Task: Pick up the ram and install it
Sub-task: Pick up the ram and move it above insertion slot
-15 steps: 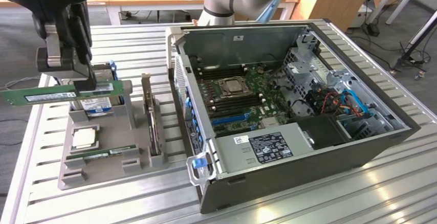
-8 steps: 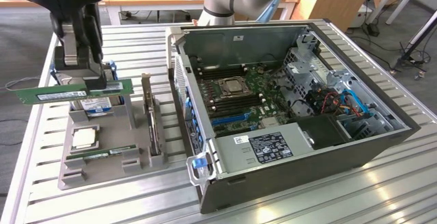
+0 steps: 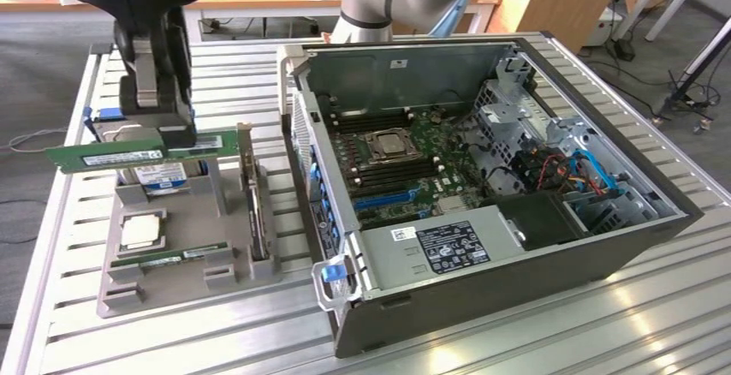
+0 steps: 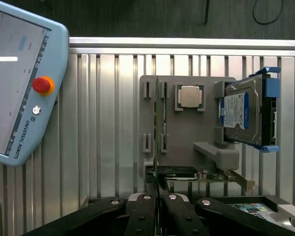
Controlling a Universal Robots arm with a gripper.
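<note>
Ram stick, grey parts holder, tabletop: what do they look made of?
The ram, clamped in the gripper: green circuit board, matte, with a white paper-like label. The parts holder: matte grey, blocky, probably moulded or printed plastic. The table: ribbed silver metal with bright glare, likely aluminium profile.

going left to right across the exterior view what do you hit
ram held in the gripper → upright card → motherboard cpu socket inside the open computer case → blue cables
</note>
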